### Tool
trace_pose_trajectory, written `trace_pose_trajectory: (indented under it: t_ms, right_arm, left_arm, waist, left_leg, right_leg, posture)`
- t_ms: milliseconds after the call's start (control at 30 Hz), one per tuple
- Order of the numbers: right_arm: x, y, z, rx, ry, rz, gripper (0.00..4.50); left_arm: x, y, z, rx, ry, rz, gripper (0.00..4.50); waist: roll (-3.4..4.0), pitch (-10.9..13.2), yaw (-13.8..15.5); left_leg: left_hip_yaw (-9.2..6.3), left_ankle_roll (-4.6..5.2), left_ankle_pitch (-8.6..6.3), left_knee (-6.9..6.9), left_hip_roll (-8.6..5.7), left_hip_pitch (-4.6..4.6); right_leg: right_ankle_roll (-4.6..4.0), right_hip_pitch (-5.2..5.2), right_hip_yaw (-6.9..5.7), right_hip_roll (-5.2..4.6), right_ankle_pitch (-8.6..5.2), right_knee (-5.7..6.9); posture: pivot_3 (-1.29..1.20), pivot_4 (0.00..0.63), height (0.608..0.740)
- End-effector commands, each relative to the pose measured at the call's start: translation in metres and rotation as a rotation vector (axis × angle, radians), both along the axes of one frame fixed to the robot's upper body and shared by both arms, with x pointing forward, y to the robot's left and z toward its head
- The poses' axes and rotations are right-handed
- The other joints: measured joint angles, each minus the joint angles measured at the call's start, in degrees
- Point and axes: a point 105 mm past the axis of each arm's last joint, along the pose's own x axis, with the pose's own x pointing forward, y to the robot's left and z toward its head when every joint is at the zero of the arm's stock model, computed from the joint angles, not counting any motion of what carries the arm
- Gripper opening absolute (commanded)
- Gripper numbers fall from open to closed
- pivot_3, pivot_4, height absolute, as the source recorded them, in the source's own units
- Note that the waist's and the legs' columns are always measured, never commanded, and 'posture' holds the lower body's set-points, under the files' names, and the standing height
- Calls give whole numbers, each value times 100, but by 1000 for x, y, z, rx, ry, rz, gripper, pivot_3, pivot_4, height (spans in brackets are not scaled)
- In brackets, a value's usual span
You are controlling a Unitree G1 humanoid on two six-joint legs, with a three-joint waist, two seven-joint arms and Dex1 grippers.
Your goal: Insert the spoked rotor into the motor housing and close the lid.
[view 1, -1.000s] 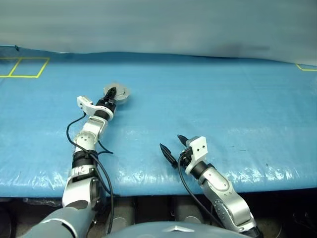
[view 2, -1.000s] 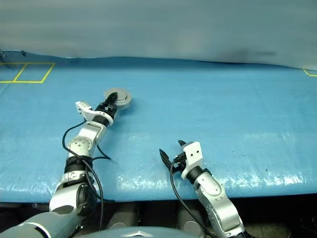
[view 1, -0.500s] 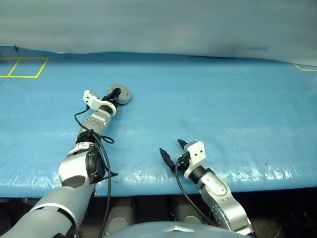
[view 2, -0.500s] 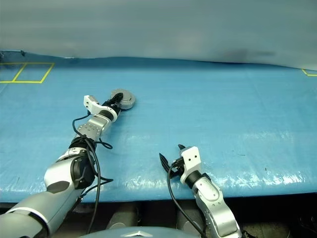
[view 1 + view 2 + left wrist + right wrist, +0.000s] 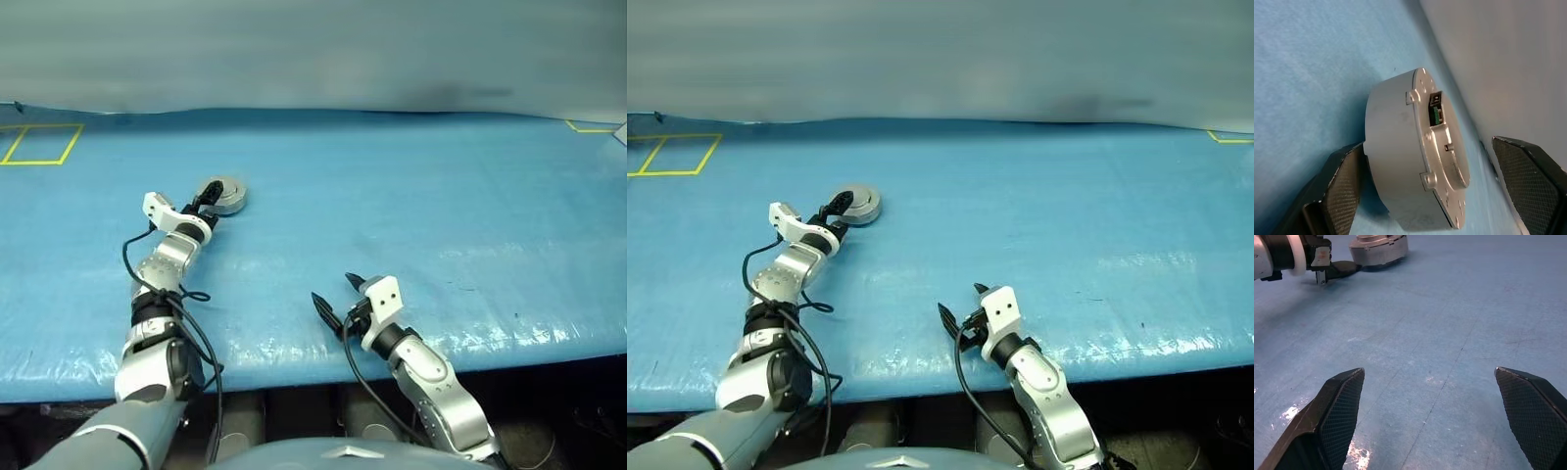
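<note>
The motor housing (image 5: 223, 196) is a round grey metal shell on the blue table, left of the middle. The lid (image 5: 1445, 147) lies shut on it, its plain grey face with a raised centre outward. The spoked rotor is hidden. My left gripper (image 5: 205, 199) is open at the housing's near side, its jaws spread wider than the shell. In the left wrist view one finger (image 5: 1339, 188) lies close by the housing wall (image 5: 1393, 156) and the other stands apart. My right gripper (image 5: 333, 289) is open over the table's front edge, nothing between its fingers.
The blue sheet-covered table (image 5: 421, 206) stretches wide to the right of the housing. A yellow taped square (image 5: 41, 145) marks the far left corner and a yellow mark (image 5: 588, 126) the far right. A grey wall (image 5: 313, 49) stands behind the table.
My left gripper has let go of the housing, its fingers spreading wide, and the hand has drawn back and sunk a little. The right arm has kept still.
</note>
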Motion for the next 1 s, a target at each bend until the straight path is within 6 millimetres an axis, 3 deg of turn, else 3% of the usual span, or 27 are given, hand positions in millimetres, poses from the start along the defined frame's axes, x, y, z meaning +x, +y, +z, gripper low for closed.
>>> trace_pose_trajectory:
  t_ms: [33, 233, 367, 533, 700, 800, 1000]
  right_arm:
    - [2, 4, 9, 14, -29, 34, 4500]
    - [4, 2, 10, 35, -3, 40, 4500]
    - [4, -4, 13, 32, -36, 26, 4500]
    - [8, -14, 18, 26, -76, -15, 4500]
    - [15, -20, 29, 16, -166, -75, 4500]
    - [18, -23, 36, 19, -240, -141, 4500]
    - [11, -17, 28, 55, -254, -190, 4500]
  left_arm:
    - [-23, -3, -15, 1, 85, -11, 4465]
    - [-60, -11, -13, 94, 88, -69, 4465]
    - [-87, -27, -4, 400, -14, -208, 4465]
    - [-110, -32, 10, 778, -198, -230, 4465]
    - [-124, -33, 15, 1064, -333, -196, 4465]
    - [-130, -37, 16, 1143, -391, -144, 4465]
    - [-139, -39, -7, 1229, -379, -110, 4465]
  waist:
    - [2, -2, 24]
    - [-4, -9, 96]
    - [-2, -11, 106]
    - [-1, -10, 146]
    - [0, -11, 180]
    - [5, -13, 200]
    - [10, -17, 223]
  left_leg:
    - [0, 0, 0, 0, 0, 11]
    - [0, -2, -2, 2, 0, 47]
    - [2, -4, -4, -5, 0, 44]
    - [6, -8, -6, -14, 3, 27]
    - [9, -10, -8, -13, 7, 2]
    - [14, -8, -6, -14, 5, -36]
    - [13, -7, -7, -23, 5, -39]
  right_leg:
    - [-18, 12, 1, 0, -10, 0]
    - [-28, 47, 0, -3, -18, -4]
    - [-31, 43, 1, -3, -20, -11]
    - [-38, 22, 2, -3, -23, -15]
    - [-39, -16, 2, -5, -24, -15]
    - [-40, -47, 4, -6, -23, -15]
    - [-40, -53, 0, -5, -24, -17]
  posture:
    - [0, 150, 740]
    - [0, 150, 740]
    - [0, 150, 740]
    - [0, 150, 740]
    - [0, 150, 740]
    - [0, 150, 740]
    - [0, 150, 740]
